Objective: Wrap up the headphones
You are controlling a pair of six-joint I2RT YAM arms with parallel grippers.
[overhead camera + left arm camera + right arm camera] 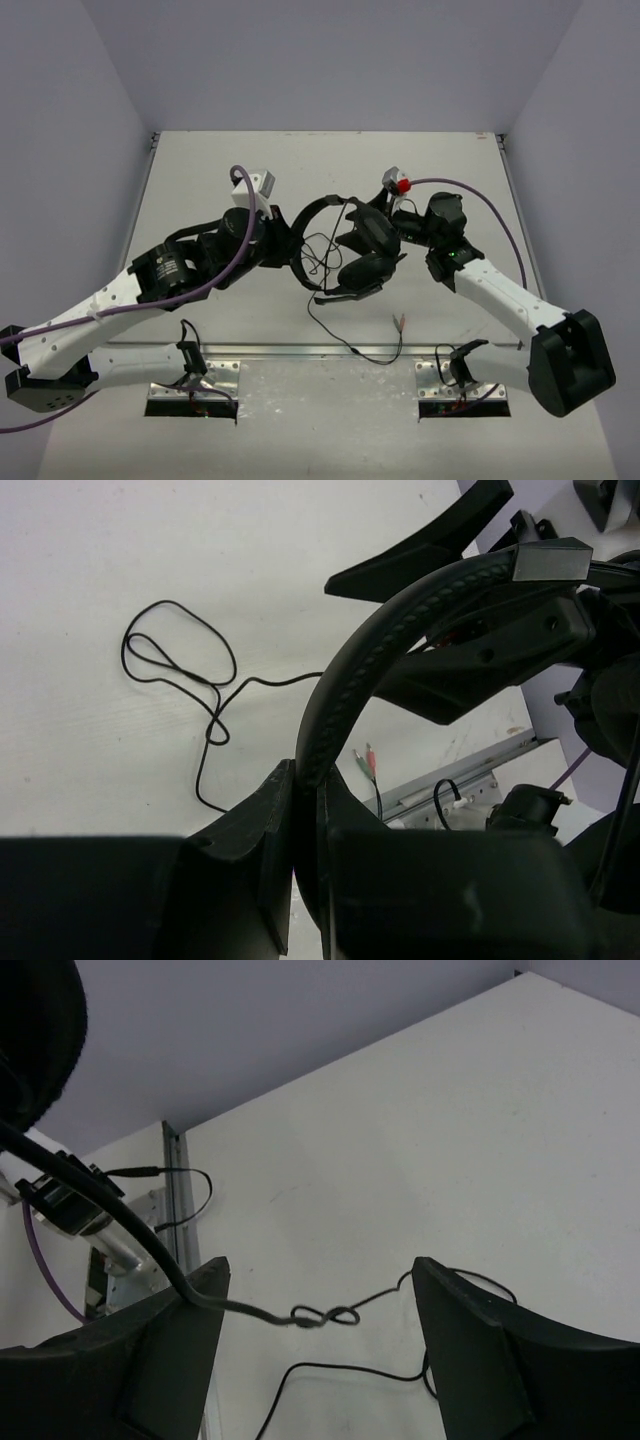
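OK, headphones (318,212) are mid-table, just beyond the metal rail (300,350), with the long axis roughly parallel to the rail. The headband (340,670) crown points toward the left arm's side, and the cups (368,272) point toward the right. The headband is a thin black arc with a ribbed, stitched-looking face. The cups are padded black ovals, one farther from the rail than the other. Left gripper (305,800) is clamped on the headband near the crown. Right gripper (320,1265) is by the cups, fingers spread apart and gripping nothing. The thin dark cable (180,670), with a small knot, runs across its gap. The remaining slack loops on the white table (200,180) between headphones and rail, with the reddish plugs (400,322) just beyond the rail.
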